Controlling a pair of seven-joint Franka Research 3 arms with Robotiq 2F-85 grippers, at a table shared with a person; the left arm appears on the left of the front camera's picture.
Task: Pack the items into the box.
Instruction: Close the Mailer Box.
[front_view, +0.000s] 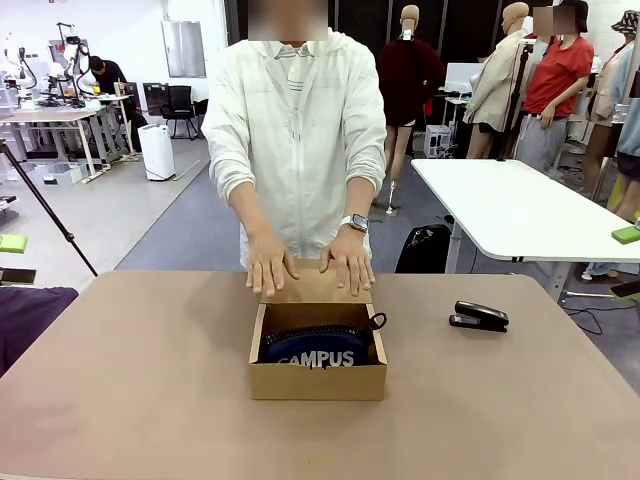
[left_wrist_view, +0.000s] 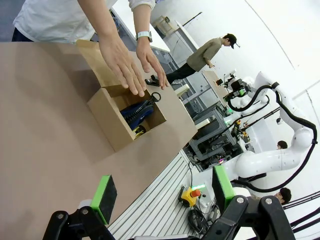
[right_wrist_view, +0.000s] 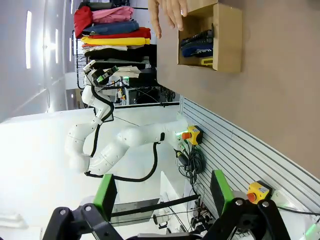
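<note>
We noted the CAMPUS pouch (front_view: 318, 347) and utility knife (right_wrist_view: 206, 61) inside the box (front_view: 318, 381) on the bench (front_view: 150, 380), left fingers (left_wrist_view: 106, 197) and right fingers (right_wrist_view: 106, 195) spread open and empty, and judged the person's hands (front_view: 268, 266) might jam the flap lid (front_view: 312, 288) on the protruding zip loop (front_view: 377, 321).

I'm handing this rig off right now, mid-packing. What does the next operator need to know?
Left end effector: open, empty, back from the box.
Right end effector: open, empty, also back from it.
Person: watch hand and other hand on the open flap behind the box.
Pouch lies in the box; knife is in there beside it.
Done: both items are in.
Left: flap not yet shut. The person seems to be handling it, so probably hold off.
Stapler sits on the table, apart from the box.
</note>
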